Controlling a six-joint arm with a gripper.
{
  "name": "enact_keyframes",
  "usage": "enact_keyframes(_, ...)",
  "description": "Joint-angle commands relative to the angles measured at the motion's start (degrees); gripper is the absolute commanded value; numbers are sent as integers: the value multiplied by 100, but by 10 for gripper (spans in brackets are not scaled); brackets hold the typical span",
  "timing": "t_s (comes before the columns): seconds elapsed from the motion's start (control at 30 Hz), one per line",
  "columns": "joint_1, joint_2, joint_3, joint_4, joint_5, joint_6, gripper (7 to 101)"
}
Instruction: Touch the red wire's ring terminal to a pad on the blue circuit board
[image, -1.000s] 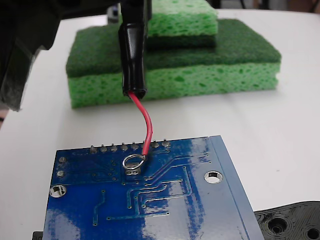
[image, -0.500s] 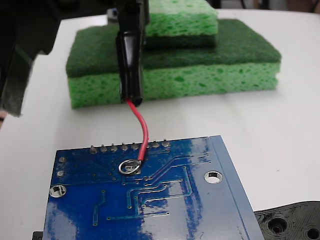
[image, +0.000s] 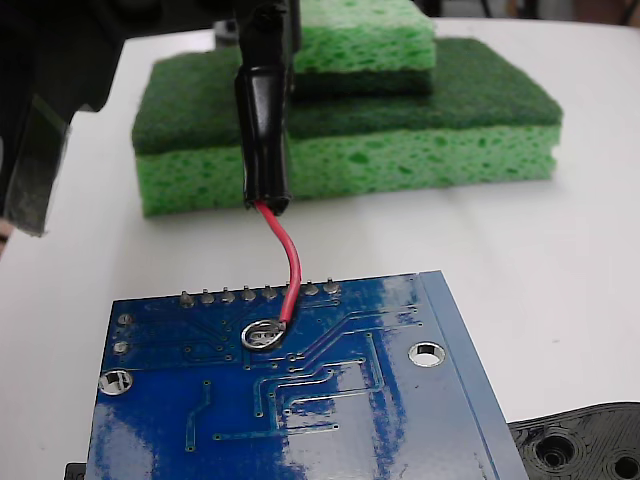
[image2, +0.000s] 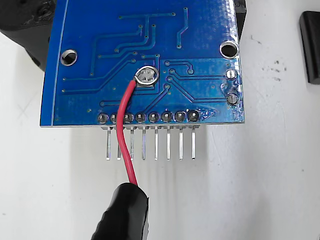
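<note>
Where the blue circuit board (image: 300, 400) lay flat at the near edge of the white table (image: 560, 250), the ring terminal (image: 262, 333) was seen resting on it, laid over the pad (image2: 147, 76) so that the loop framed the small silver-grey square. In the wrist view the ring appeared to touch the pad, though actual contact could not be confirmed from either angle. The red wire (image: 288, 262) was curved up from the ring, across the row of solder pins (image2: 150, 118), and into the black sleeve (image: 262, 135), which was held nearly upright above the table, behind the board's far edge.

The gripper (image: 262, 20) was largely cut off at the top of the fixed view; only dark bodywork was visible around the sleeve's upper end, so whether its fingers were apart or closed on the sleeve could not be told. A large dark, blurred mass (image: 50, 90) was blocking the upper left corner of that view.

Behind the board, well apart from it, green sponges (image: 380, 130) were stacked, a smaller one set on a larger one with a darker scouring layer. A black plastic part with holes (image: 580, 445) was lying just beside the board's right corner. In the wrist view another black piece (image2: 311, 47) was seen at the right edge.
</note>
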Motion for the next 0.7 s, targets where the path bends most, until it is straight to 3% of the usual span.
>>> enact_keyframes(0.03,0,35,-26,-26,-18,9,1003)
enact_keyframes(0.3,-79,431,53,-53,-18,26,1003)
enact_keyframes(0.7,-431,3067,1696,0,343,439,1003)
